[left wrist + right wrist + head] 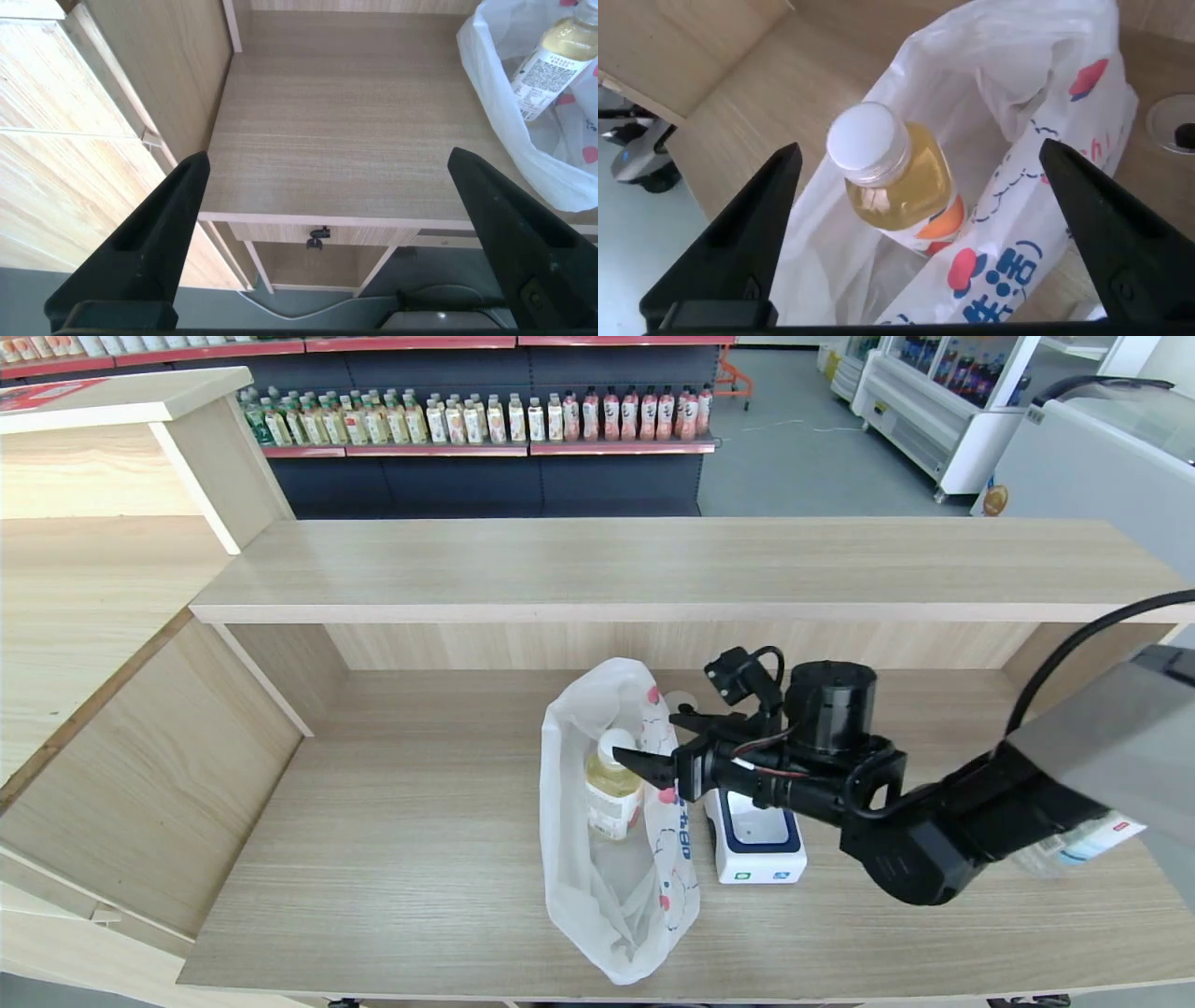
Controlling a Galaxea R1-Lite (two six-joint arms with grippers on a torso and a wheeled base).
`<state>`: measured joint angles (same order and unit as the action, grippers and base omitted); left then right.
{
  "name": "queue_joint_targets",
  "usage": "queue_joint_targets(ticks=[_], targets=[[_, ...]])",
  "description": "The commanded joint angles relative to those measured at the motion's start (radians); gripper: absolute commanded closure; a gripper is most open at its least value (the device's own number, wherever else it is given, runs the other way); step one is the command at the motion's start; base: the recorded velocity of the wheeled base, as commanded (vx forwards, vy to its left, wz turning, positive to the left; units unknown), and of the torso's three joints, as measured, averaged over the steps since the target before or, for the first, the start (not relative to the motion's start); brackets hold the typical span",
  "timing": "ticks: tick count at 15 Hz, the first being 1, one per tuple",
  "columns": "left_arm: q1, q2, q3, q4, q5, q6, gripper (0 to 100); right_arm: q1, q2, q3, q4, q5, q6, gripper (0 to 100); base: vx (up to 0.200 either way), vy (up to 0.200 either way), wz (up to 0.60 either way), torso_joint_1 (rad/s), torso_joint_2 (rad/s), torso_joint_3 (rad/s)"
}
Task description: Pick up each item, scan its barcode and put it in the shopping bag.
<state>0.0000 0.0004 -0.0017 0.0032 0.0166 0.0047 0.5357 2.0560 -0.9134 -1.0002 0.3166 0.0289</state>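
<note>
the bottle [611, 786] is pictured inside the white bag [569, 859] on the worktop [392, 859], its cap toward 12 o'clock. the right hand [651, 739] is held wide open and empty over the bag's mouth. a scanner [754, 840] is set at the bag's 3 o'clock. the left hand [329, 159] is spread open, empty, above the worktop's near edge.

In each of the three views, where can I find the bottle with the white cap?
Head view: bottle inside the shopping bag, mid-way along the counter.
Left wrist view: bottle in the shopping bag's open mouth, past bare counter.
Right wrist view: bottle seen from above, within the shopping bag.
Shared landmark: the white shopping bag with red print.
</note>
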Motion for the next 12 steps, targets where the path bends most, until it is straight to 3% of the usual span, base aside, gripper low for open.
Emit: queue_joint_targets(ticks=[1, 4, 7, 9, 12], targets=[[0.000, 0.000, 0.000, 0.000, 0.000, 0.000, 0, -0.066, -0.247, 0.137, 0.052, -0.016, 0.023, 0, 0.000, 0.000, 0.00, 0.000, 0.00, 0.000], [0.000, 0.000, 0.000, 0.000, 0.000, 0.000, 0, -0.134, -0.445, 0.278, 0.101, -0.145, 0.082, 0, 0.000, 0.000, 0.00, 0.000, 0.00, 0.000], [0.000, 0.000, 0.000, 0.000, 0.000, 0.000, 0, -0.296, -0.649, 0.343, 0.454, -0.338, 0.080, 0, 0.000, 0.000, 0.00, 0.000, 0.00, 0.000], [0.000, 0.000, 0.000, 0.000, 0.000, 0.000, 0, -0.362, -0.743, 0.387, 0.511, -0.347, 0.100, 0, 0.000, 0.000, 0.00, 0.000, 0.00, 0.000], [0.000, 0.000, 0.000, 0.000, 0.000, 0.000, 0, -0.373, -0.878, 0.493, 0.519, -0.343, 0.101, 0, 0.000, 0.000, 0.00, 0.000, 0.00, 0.000]])
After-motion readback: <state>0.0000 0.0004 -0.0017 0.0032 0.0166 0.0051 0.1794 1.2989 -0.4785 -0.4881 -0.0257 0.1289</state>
